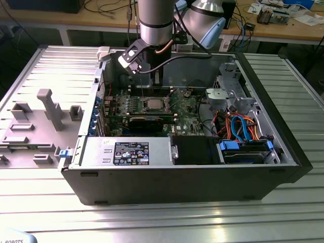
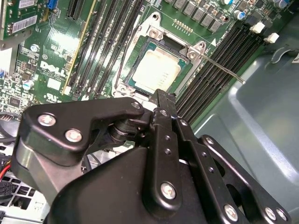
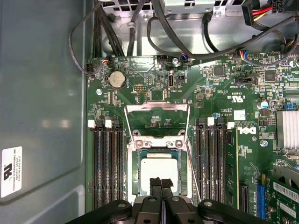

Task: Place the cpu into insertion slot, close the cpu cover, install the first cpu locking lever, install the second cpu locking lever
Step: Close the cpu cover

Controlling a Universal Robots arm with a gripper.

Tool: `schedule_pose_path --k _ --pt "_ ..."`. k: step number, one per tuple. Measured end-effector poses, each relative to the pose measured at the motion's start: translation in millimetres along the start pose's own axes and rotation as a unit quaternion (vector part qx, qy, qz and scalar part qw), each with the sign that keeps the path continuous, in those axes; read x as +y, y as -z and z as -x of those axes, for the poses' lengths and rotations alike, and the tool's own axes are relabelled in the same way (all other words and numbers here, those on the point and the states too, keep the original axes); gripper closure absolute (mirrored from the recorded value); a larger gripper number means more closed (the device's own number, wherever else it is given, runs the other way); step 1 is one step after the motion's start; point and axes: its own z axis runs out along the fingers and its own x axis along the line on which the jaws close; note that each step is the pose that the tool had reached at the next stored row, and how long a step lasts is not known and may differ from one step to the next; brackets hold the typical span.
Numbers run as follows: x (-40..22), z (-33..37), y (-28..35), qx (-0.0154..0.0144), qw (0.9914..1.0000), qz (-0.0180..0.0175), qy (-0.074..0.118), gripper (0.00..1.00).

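The cpu (image 3: 159, 173), a silvery square chip, lies in the insertion slot (image 3: 134, 175) on the green motherboard; it also appears in the second wrist view (image 2: 156, 70) and the exterior view (image 1: 153, 104). The cpu cover (image 3: 157, 108), a thin metal frame, is swung open and lies back beyond the socket, with green board visible through its window. A thin locking lever (image 2: 222, 69) sticks out from the socket corner, unlatched; another lever rod (image 3: 192, 170) runs along the socket's side. My gripper (image 3: 161, 183) hovers just over the chip's near edge, its black fingers (image 2: 163, 100) shut together with nothing between them.
Black memory slots (image 3: 108, 163) flank the socket on both sides. Bundled cables (image 3: 187, 42) cross the case wall beyond the board. An expansion card (image 1: 144, 121), a power supply (image 1: 126, 152) and a drive bay with orange and blue cables (image 1: 243, 131) fill the open case.
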Motion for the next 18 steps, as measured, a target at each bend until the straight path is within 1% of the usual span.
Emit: schedule_pose_path --k 5,12,16,18 --pt "2.9 0.0 -0.2 0.0000 1.00000 0.0000 0.000 0.89" --pt "3.3 -0.1 -0.1 0.0000 1.00000 0.0000 0.000 0.89" --pt "3.5 -0.4 4.5 0.0000 1.00000 0.0000 0.000 0.89" --pt "3.5 -0.4 4.7 0.0000 1.00000 0.0000 0.000 0.89"
